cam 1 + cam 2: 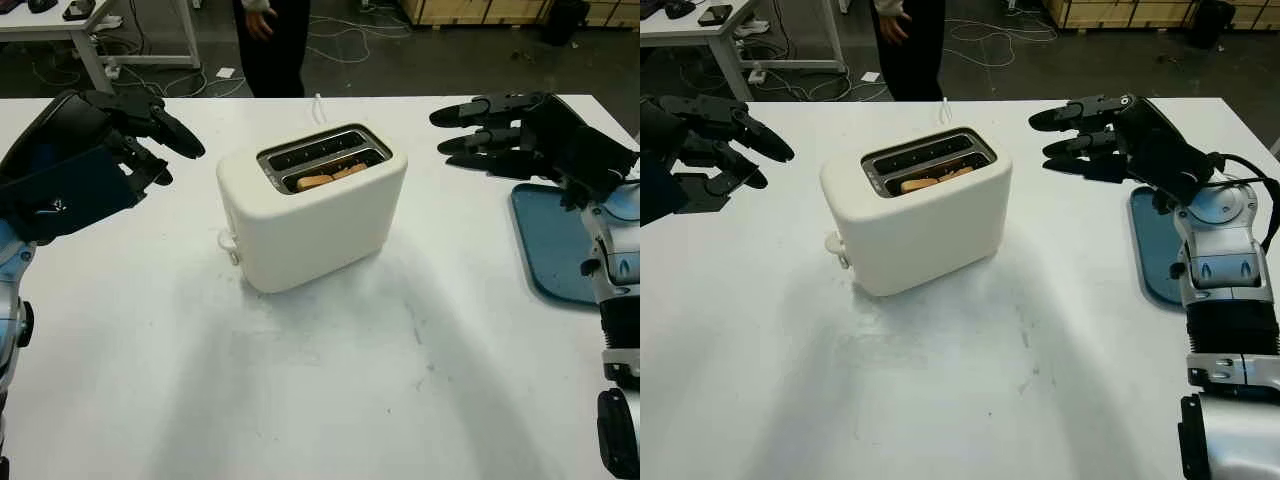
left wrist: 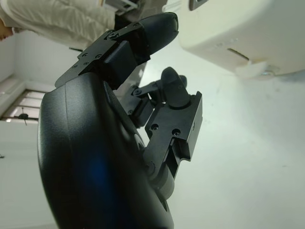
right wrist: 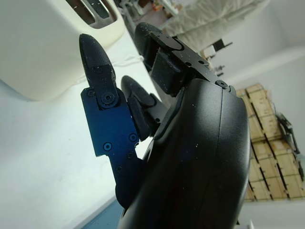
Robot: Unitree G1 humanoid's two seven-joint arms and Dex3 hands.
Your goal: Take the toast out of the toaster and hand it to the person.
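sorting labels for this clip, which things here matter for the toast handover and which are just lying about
Job: toast; toaster; person; left hand, open; right hand, open.

Lying about: blue tray; cables; boxes.

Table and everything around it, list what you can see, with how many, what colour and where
toaster: one, cream, middle of the table, two slots on top
toast: browned slices, count unclear, in the toaster's near slot
tray: one, blue, right edge of the table
table: one, white, under it all
second table: one, white, far left on the floor beyond, dark items on it
cables: several, pale, on the dark floor beyond
person: one, dark clothes, standing past the far edge
left hand: black, open, in the air left of the toaster
right hand: black, open, in the air right of the toaster
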